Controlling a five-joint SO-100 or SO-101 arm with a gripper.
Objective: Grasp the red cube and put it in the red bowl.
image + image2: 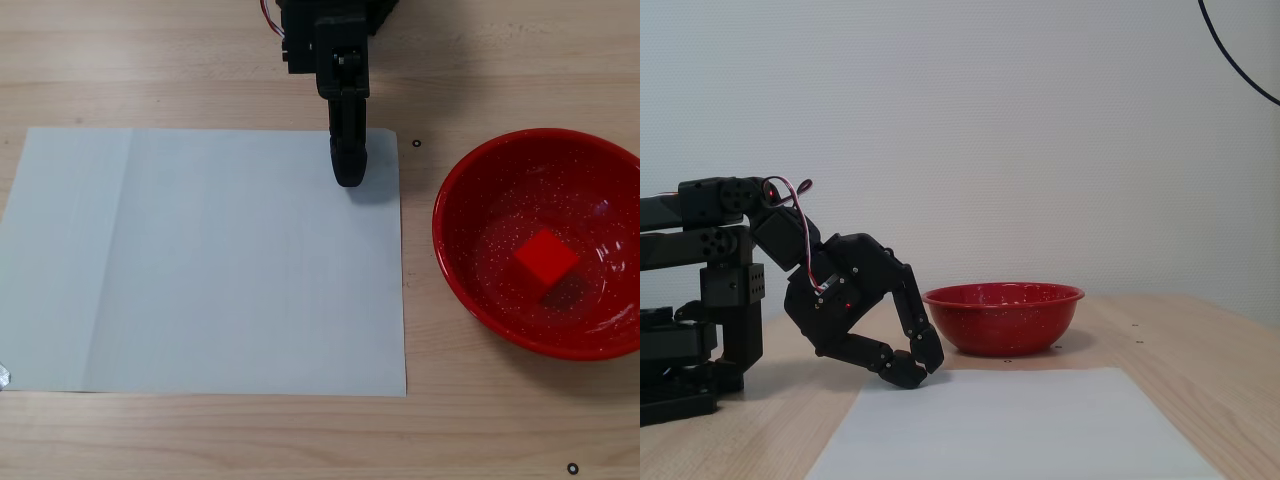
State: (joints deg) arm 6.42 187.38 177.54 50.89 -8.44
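No readable text, label, brand, number or sign is showing in either fixed view. The white sheet of paper (210, 260) is lying blank on the tabletop (200, 60), and the black arm (840, 300) and the red bowl (470, 290) are carrying no lettering that can be made out.

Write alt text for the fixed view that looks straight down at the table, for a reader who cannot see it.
A small red cube lies inside a red bowl at the right of a wooden table. Left of the bowl lies a white sheet of paper; the black gripper, fingers closed and holding nothing, reaches down from the top edge over the sheet's upper right corner.
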